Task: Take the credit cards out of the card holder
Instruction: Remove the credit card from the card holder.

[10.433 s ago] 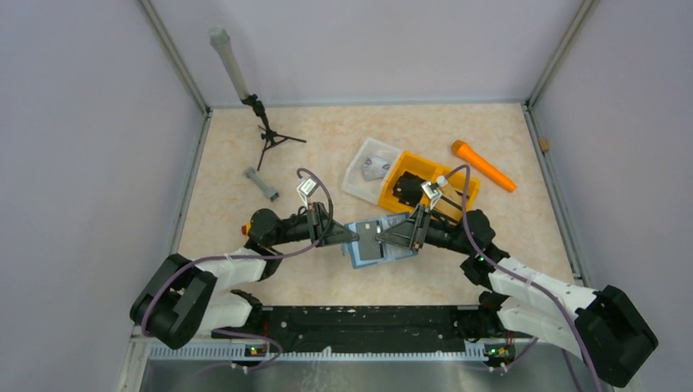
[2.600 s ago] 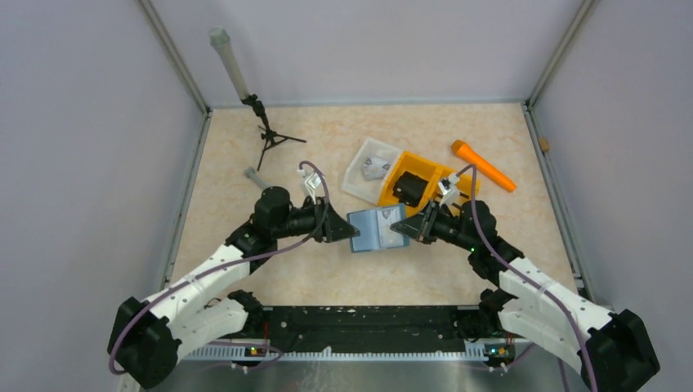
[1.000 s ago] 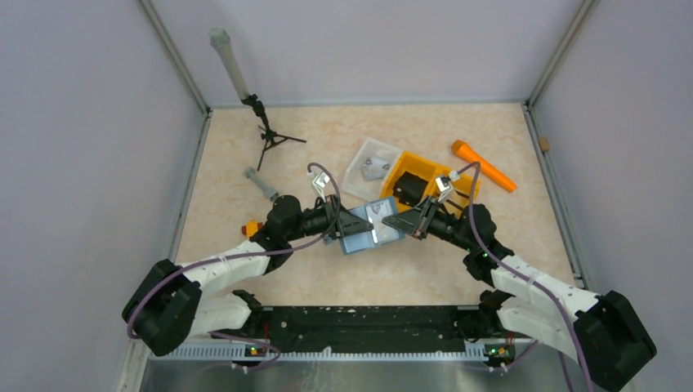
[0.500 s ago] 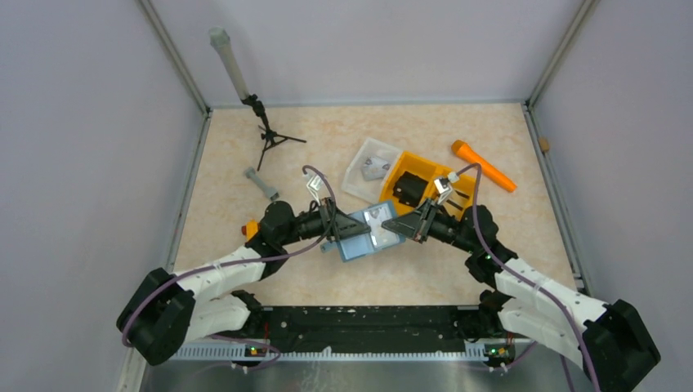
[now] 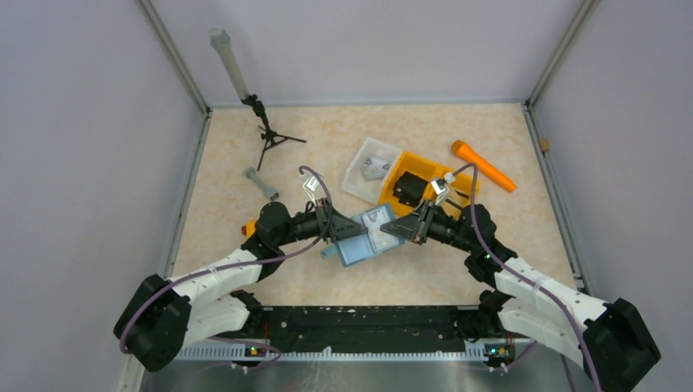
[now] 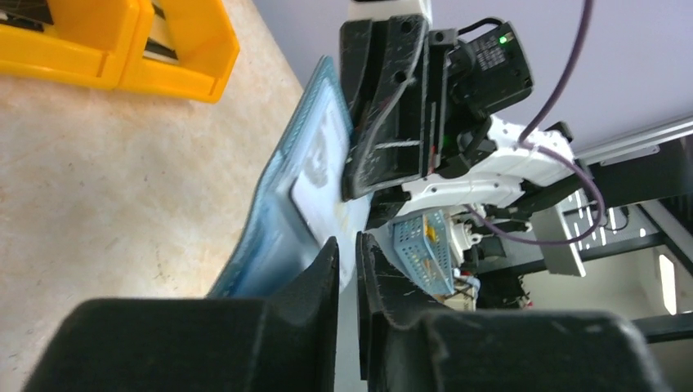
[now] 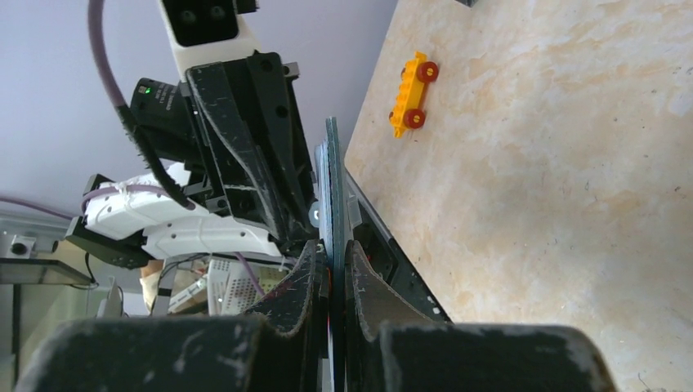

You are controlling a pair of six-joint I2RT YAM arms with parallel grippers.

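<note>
The teal-blue card holder (image 5: 365, 237) hangs open above the table between my two grippers. My right gripper (image 5: 392, 229) is shut on its right edge; in the right wrist view the thin teal edge (image 7: 333, 180) stands between the closed fingers of the right gripper (image 7: 331, 243). My left gripper (image 5: 336, 231) is at the holder's left side. In the left wrist view the holder (image 6: 282, 208) shows a pale card (image 6: 320, 175) that runs down between the nearly closed fingers of the left gripper (image 6: 347, 238). A bluish corner (image 5: 329, 251) sticks out at the holder's lower left.
An orange divided bin (image 5: 445, 175) and a clear tray (image 5: 369, 167) stand just behind the holder. An orange cylinder (image 5: 482, 165) lies at the back right. A small tripod (image 5: 266, 135) and a grey bolt (image 5: 261, 183) are at the back left. A yellow toy car (image 7: 411, 90) sits by my left arm.
The holder has sunk a little toward the near side. My left gripper is still at the holder's left side and a bluish corner shows at the holder's lower left. My right gripper keeps its hold.
</note>
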